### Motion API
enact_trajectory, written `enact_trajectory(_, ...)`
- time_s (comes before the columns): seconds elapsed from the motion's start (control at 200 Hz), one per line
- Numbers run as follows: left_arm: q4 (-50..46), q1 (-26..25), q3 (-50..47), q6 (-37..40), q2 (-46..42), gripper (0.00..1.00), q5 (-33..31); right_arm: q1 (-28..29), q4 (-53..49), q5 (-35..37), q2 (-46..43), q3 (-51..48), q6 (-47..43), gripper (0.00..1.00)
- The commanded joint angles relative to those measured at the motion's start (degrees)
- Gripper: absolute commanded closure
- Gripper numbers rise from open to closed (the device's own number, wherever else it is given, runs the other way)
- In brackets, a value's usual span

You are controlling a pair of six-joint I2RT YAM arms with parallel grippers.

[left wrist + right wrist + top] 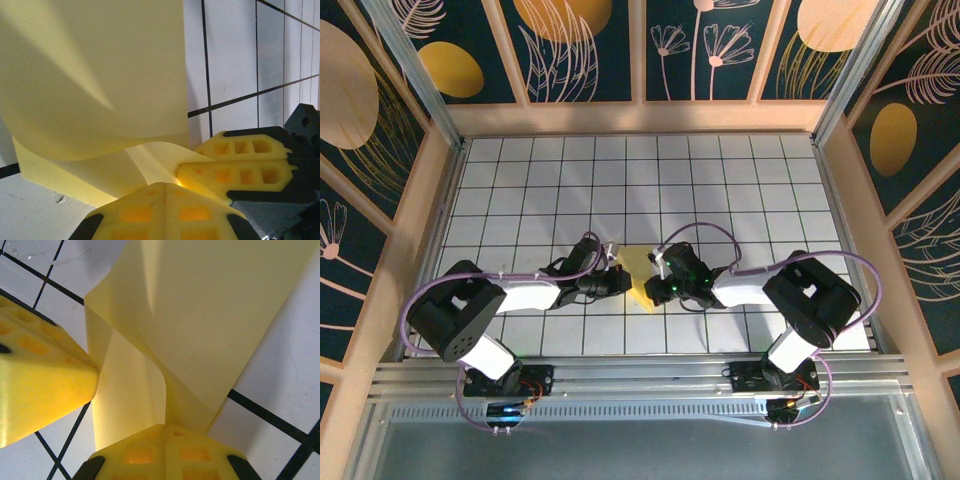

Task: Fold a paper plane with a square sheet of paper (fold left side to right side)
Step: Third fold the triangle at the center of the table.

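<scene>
White grid tiles cover the table (720,170), and at its near edge the left arm (480,310) and the right arm (800,295) are bolted, both bent inward so that their tips are brought close together over the middle tiles. Between them the square sheet of paper (100,75) is held just above the tiles. The left claw (165,186) is seen with its fingers pressed together, and the sheet's lower layer runs into their tips, so it is judged to be clamped on the paper. The right claw (165,429) is likewise closed on an edge of the sheet, just beside the other claw. One layer is bowed over the other in a soft curve; no sharp crease is pressed along that bend and no pointed dart is formed. The left-to-right fold is therefore judged to be under way, with its flattening and all later folds left to do. Beyond, bare tiles run to the dark floral wall panels (590,50).
</scene>
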Motion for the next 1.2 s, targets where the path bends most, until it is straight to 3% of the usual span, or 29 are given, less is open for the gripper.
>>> enact_trajectory(0.0,-0.74,-0.25,0.79,1.07,1.00,0.98,-1.10,-0.31,-5.41,1.52,2.23,0.14,-0.81,1.00)
enact_trajectory(1.196,-6.44,-0.34,0.83,2.07,4.07,1.00,-5.51,-0.37,-7.26,1.78,1.86,2.50,-1.16,1.00)
